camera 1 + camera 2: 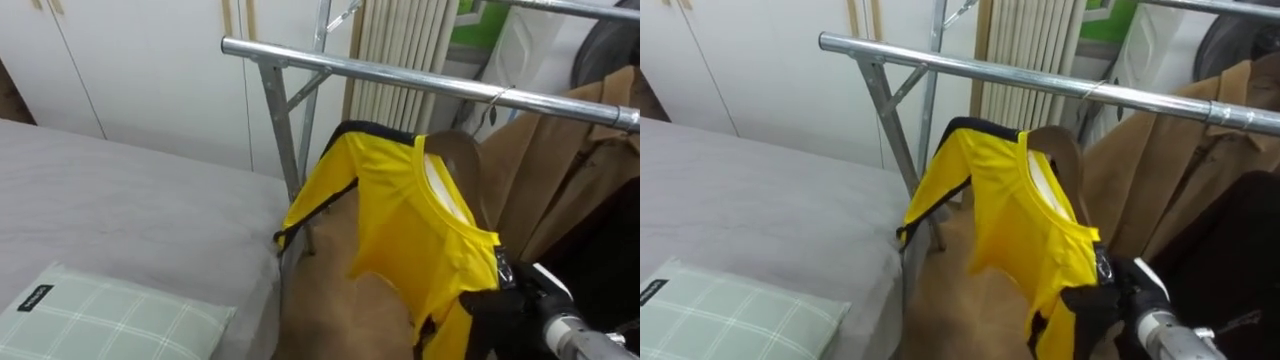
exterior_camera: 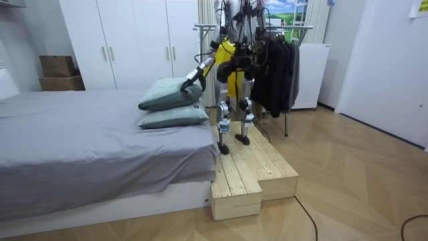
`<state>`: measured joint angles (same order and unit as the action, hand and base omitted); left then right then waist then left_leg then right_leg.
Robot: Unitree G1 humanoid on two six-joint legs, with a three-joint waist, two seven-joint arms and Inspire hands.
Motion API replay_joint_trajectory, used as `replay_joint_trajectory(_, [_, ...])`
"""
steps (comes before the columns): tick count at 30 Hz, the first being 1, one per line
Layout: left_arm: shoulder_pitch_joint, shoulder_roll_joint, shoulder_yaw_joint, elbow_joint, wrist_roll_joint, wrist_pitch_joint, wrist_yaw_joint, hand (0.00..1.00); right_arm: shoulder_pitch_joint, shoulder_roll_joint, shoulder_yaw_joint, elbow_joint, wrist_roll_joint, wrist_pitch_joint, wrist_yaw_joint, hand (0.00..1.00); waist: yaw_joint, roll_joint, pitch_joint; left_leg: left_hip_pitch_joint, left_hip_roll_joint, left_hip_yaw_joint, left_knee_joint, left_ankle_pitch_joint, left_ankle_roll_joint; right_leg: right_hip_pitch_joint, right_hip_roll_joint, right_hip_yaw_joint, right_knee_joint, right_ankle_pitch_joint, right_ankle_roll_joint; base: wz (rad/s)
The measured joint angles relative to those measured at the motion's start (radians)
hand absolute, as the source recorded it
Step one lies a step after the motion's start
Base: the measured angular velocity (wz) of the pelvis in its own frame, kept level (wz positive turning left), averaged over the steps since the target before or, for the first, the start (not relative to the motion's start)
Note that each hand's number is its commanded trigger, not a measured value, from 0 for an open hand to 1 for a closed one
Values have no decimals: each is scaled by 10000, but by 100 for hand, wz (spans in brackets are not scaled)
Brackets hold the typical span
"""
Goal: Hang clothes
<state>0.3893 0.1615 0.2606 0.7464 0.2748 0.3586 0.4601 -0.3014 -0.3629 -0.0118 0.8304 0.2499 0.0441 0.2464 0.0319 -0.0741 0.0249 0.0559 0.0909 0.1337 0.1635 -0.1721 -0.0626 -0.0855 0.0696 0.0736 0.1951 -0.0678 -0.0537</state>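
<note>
A yellow shirt (image 1: 400, 210) with black trim hangs tilted just under the metal clothes rail (image 1: 400, 75), its collar spread over a brown shape. My right hand (image 1: 500, 315) comes in from the lower right and is shut on the shirt's shoulder, beside the collar. A thin wire hook (image 1: 497, 100) sits at the rail above the collar; whether it is the shirt's hanger I cannot tell. In the room view I stand on a wooden platform (image 2: 254, 174) facing the rail, with my left hand (image 2: 183, 85) stretched out over the pillows.
Brown coats (image 1: 560, 170) and dark garments (image 2: 277, 73) fill the rail to the right. A grey bed (image 1: 130, 210) with a checked pillow (image 1: 110, 320) lies at the left. The rack's upright post (image 1: 285, 150) stands beside the bed; white wardrobes and a radiator are behind.
</note>
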Motion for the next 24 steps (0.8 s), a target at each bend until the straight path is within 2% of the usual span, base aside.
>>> replay_joint_trajectory(4, [0, -4, 0, 2, 1, 0, 28, 0, -47, 48, -35, 658, 395, -322, 487, 0, 5, 5, 3, 119, 3, -35, -39, -1, -1, 150, 2, -33, -74, 2, 5, 2])
replay_joint_trajectory(9, [-1, -5, 11, 2, 6, 0, 26, 0, -54, 299, -443, 1006, 415, -576, 855, 0, 3, -4, -6, 112, 3, -55, -36, -27, -44, 150, 2, -49, -70, 1, 5, 0])
replay_joint_trajectory(10, [-1, -5, 20, 2, 11, 0, 30, 0, -53, 385, -558, 1063, 407, -607, 862, 58, 4, -12, -11, 113, 4, -59, -36, -25, -42, 151, 2, -51, -67, 2, 3, 0])
replay_joint_trajectory(11, [-1, -5, 26, 2, 18, 0, 12, 0, -52, 443, -646, 1103, 408, -656, 865, 100, 5, -14, -13, 114, 2, -60, -35, -22, -36, 151, 2, -49, -66, 2, 3, 0])
replay_joint_trajectory(24, [-1, 0, 120, 2, 21, 0, -176, 0, -51, 462, -915, 1309, 366, -692, 919, 100, 7, -35, -25, 126, 4, -61, -26, -19, -32, 155, 8, -40, -61, 1, 3, 0])
